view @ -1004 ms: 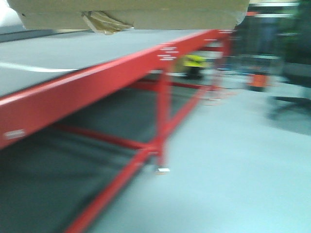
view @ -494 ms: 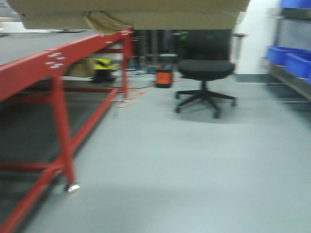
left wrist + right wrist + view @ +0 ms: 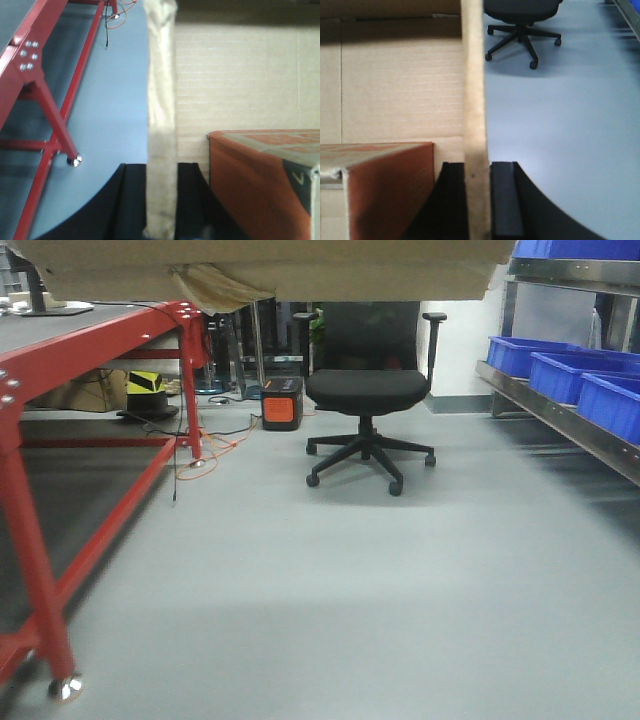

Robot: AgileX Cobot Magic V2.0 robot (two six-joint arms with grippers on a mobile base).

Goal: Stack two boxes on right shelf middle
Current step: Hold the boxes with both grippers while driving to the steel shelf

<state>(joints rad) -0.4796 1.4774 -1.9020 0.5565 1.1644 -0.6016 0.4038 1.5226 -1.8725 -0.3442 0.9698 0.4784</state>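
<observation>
Grey floor stretches ahead; the steel shelf stands to the right of the raised cardboard box — left gripper and right gripper each clamp one opposite wall.

The grey floor runs from near to far. On it stand a black office chair towards the far end, a small orange and black box just left of the chair, and loose orange cables by the far leg of the red-framed table on the left, whose near leg rests on a caster. On the right, a steel shelf carries blue bins set close together in a row.
</observation>
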